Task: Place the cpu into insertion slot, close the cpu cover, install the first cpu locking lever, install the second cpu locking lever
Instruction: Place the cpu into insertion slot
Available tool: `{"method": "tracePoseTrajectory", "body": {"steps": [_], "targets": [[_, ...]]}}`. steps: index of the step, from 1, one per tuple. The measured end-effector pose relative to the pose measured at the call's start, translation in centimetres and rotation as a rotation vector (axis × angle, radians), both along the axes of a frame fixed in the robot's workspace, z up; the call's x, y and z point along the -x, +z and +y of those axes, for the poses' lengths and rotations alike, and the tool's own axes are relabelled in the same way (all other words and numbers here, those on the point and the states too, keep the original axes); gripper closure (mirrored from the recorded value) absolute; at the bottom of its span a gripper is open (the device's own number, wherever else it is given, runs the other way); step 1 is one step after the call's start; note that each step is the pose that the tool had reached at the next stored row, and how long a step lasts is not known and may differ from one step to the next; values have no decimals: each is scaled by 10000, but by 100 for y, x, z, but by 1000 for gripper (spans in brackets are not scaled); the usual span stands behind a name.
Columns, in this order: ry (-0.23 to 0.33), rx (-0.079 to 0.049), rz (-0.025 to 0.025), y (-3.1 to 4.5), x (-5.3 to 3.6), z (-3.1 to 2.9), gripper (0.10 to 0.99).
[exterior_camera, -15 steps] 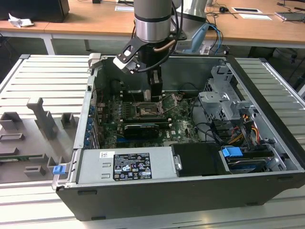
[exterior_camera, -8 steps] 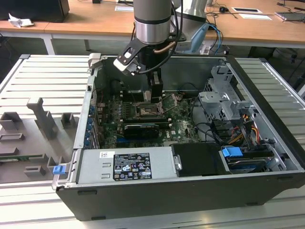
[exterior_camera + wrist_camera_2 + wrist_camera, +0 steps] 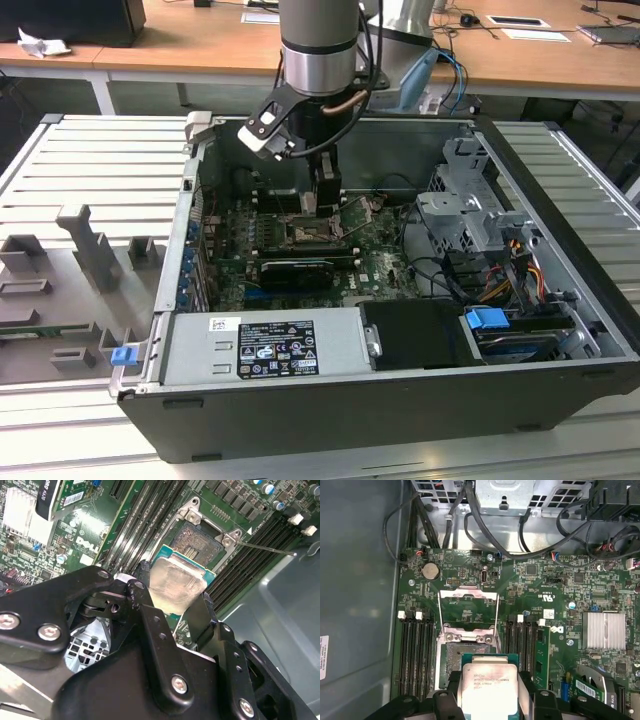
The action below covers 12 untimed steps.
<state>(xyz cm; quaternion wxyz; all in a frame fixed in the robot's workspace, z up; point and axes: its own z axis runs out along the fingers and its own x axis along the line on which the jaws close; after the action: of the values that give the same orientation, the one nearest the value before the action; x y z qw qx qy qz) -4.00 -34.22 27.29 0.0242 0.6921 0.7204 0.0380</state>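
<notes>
The cpu (image 3: 487,687) is pinched flat between the two black fingers (image 3: 449,687) of your gripper (image 3: 489,692), with its pale metal top facing up at both wrist cameras. It is square, so it has no long axis; its edges run roughly in line with those of the insertion slot (image 3: 454,661). It hangs partly over that slot, whose dark centre shows just beside it. The chip does not touch the slot.

The first wrist view gives you the cpu cover (image 3: 469,594) standing open beyond the slot, with the green board (image 3: 545,580) visible through its window. The second wrist view gives you a thin metal lever (image 3: 265,548) reaching out from the slot's corner over the black memory slots (image 3: 255,562).

In the exterior view, from its left, you see grey holders (image 3: 90,245) on a ribbed metal table (image 3: 100,160). Next is the open computer case (image 3: 400,420) with the arm (image 3: 320,50) reaching down into it. A metal drive cage (image 3: 470,200) sits toward its right. Wooden desks (image 3: 180,45) stand behind.
</notes>
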Motion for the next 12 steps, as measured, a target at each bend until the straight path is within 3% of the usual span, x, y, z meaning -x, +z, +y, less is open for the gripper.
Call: {"method": "tracePoseTrajectory", "body": {"steps": [6, 12], "targets": [[-274, 0, 1, -78, -1, 18, 557], [-297, 3, 2, -105, 0, 17, 557]]}}
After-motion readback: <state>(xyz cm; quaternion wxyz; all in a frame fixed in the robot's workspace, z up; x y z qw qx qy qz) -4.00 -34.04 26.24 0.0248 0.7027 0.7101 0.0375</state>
